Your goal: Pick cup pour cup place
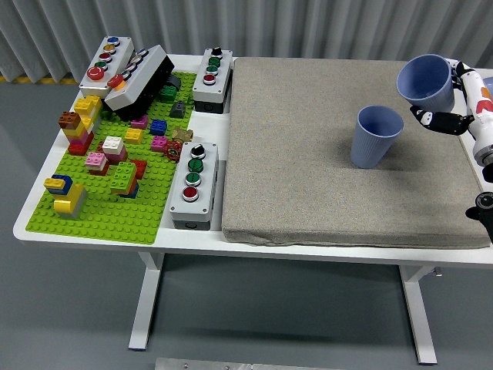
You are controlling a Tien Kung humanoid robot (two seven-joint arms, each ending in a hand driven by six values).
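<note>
Gripping the raised cup (425, 81), the right hand (454, 104) tilts it; standing cup (377, 136) sits below-left of its fingers (431, 119). Misaligned, the pour could miss.

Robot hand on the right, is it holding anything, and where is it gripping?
The right robot hand holds a blue cup by its side wall, lifted and tilted toward the second blue cup standing on the mat.
</note>
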